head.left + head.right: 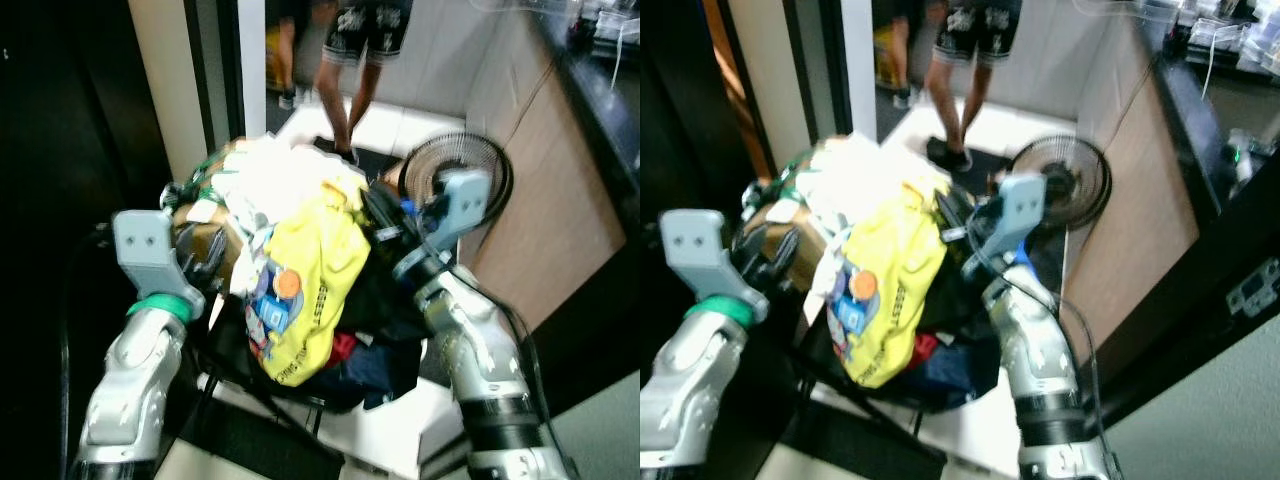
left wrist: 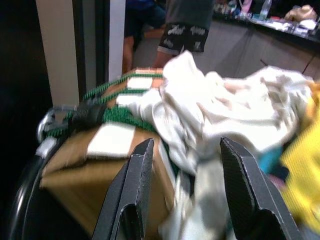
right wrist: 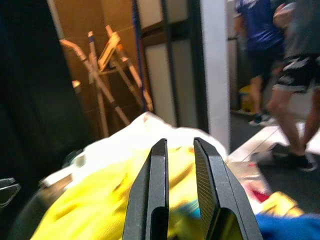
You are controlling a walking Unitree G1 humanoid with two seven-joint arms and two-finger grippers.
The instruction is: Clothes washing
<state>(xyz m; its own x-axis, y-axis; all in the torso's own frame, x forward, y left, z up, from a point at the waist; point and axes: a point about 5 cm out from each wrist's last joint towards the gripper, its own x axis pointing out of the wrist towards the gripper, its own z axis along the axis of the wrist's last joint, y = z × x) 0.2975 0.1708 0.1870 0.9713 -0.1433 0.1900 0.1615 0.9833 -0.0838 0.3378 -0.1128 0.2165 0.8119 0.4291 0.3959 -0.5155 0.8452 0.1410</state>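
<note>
The clothes pile (image 1: 300, 270) sits between my raised arms; my left gripper (image 2: 185, 165) is spread, my right gripper (image 3: 177, 165) nearly closed, empty.

The left pincer (image 2: 185, 190) reaches forward with its two black fingers (image 2: 132, 195) spread apart and nothing between them. Beyond the fingers lies a heap of white clothes (image 2: 225, 107), crumpled and draped over a brown cardboard box (image 2: 100, 165). A green cord (image 2: 112, 115) with a dark hook runs across the box top, beside a white label (image 2: 111, 140). A yellow garment (image 2: 302, 170) shows at the heap's edge. A person in dark patterned shorts (image 2: 182, 35) stands behind.
</note>
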